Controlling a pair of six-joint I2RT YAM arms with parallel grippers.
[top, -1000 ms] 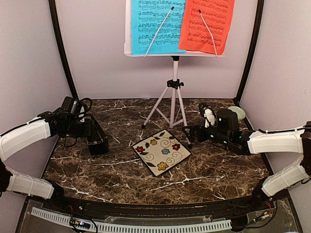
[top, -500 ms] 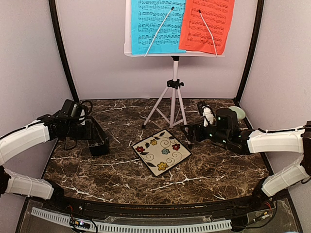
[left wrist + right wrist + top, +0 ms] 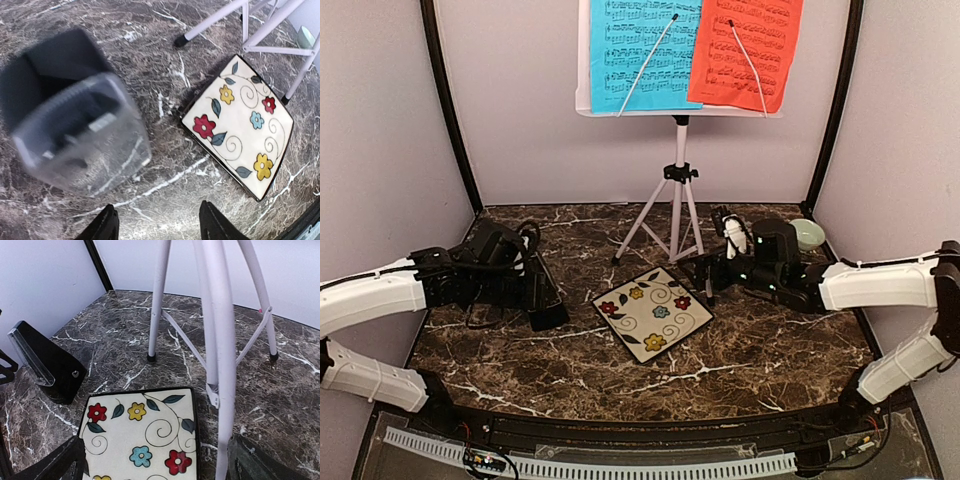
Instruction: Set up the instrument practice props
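Black metronome (image 3: 546, 300): upright on marble table (image 3: 770, 350), nine o'clock of floral tile (image 3: 653, 312). Blue sheet (image 3: 640, 50), red sheet (image 3: 745, 50): already on music stand (image 3: 678, 190), twelve o'clock. Left gripper (image 3: 160, 225), right gripper (image 3: 155, 460): both parted, empty. Remaining, likely: position metronome.

We reach both arms low and inward from either side, left gripper (image 3: 157, 207) and right gripper (image 3: 155, 442) each with fingers spread wide.
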